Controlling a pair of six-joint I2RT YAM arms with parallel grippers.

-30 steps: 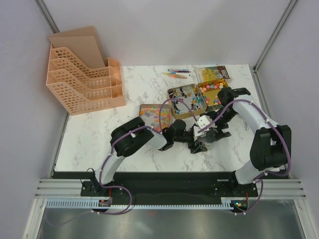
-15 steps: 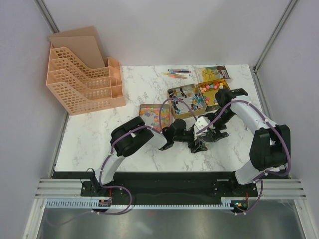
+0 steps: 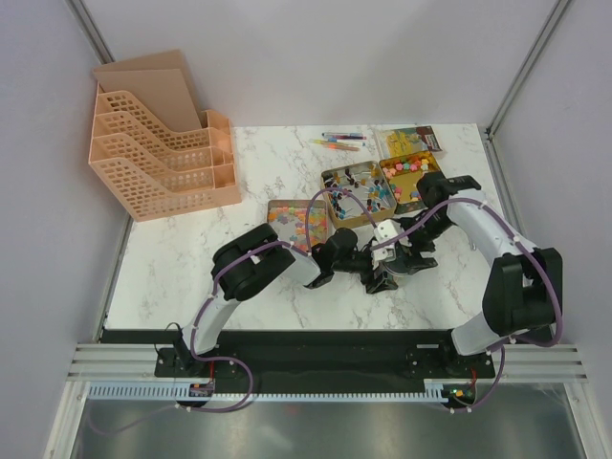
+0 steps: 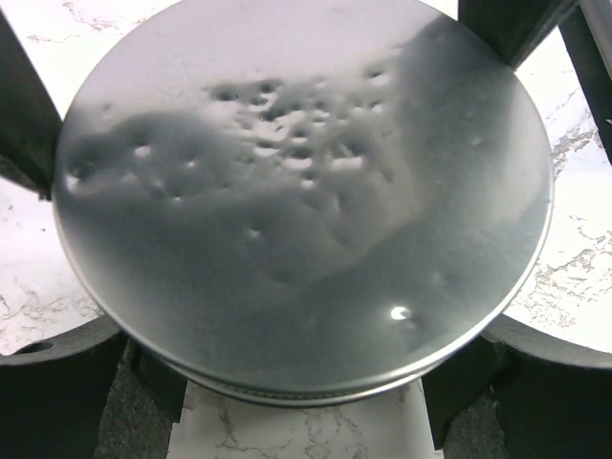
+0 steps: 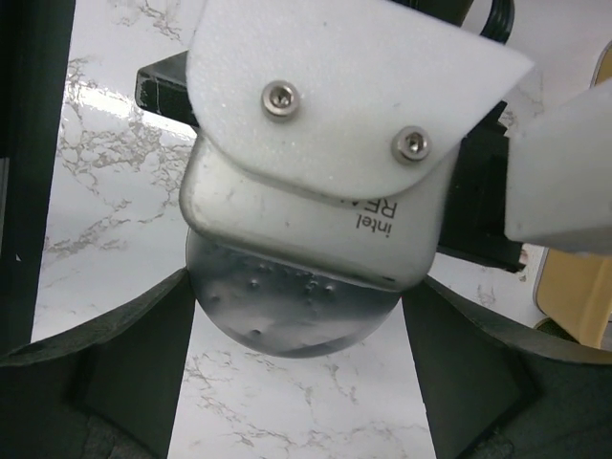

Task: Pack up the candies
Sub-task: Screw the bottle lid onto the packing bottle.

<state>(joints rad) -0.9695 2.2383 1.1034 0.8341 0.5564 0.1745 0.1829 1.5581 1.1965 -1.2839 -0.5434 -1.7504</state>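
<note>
A round silver tin (image 4: 301, 191) with a dented face fills the left wrist view. My left gripper (image 4: 301, 402) grips it at the rim, low over the marble near the table's middle (image 3: 381, 277). My right gripper (image 5: 296, 325) is closed on the same tin, one finger on each side, and faces the left wrist camera (image 5: 316, 220). The candies lie in three open square tins: multicoloured ones (image 3: 299, 222), dark-wrapped ones (image 3: 359, 191) and orange and yellow ones (image 3: 409, 180).
A peach desk file rack (image 3: 163, 148) stands at the back left. Thin coloured pens (image 3: 337, 142) and a printed tin lid (image 3: 413, 140) lie at the back. The square tins sit just behind both grippers.
My right gripper has turned slightly, closing on the round tin. The left arm has barely moved.
</note>
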